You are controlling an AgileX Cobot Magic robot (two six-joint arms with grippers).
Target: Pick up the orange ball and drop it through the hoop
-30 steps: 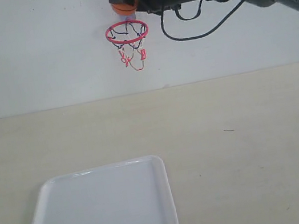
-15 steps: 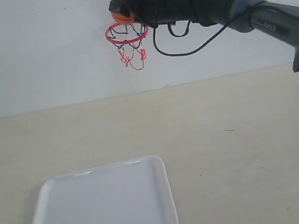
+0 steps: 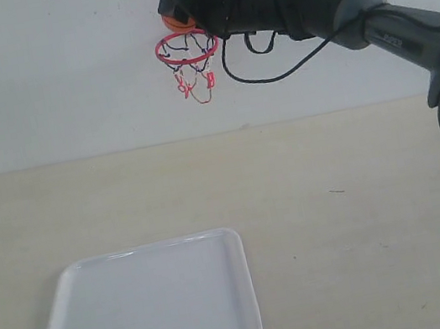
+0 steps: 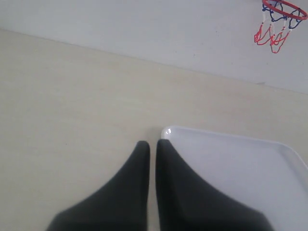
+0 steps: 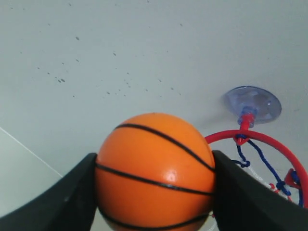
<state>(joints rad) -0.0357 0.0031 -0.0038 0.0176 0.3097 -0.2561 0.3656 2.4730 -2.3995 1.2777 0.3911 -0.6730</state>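
Note:
High on the back wall, my right gripper (image 3: 177,8) is shut on the orange ball (image 3: 178,23) (image 5: 155,171), holding it just above the red ring of the hoop (image 3: 187,48). In the right wrist view both dark fingers (image 5: 62,202) press the ball's sides, and the hoop (image 5: 269,144) with its suction cup (image 5: 253,105) sits close behind. My left gripper (image 4: 152,145) hangs low over the table with its jaws together and nothing between them; the hoop (image 4: 284,9) shows far off in that view.
A white tray (image 3: 147,309) (image 4: 240,168) lies on the beige table (image 3: 365,215) at front left, its corner well below and beyond the left gripper's fingertips. The right arm with its loose black cable (image 3: 272,70) stretches across the upper right along the white wall.
The right arm lowered the ball a little, from higher above the ring to just over its rim. Over the last half second it has barely shifted.

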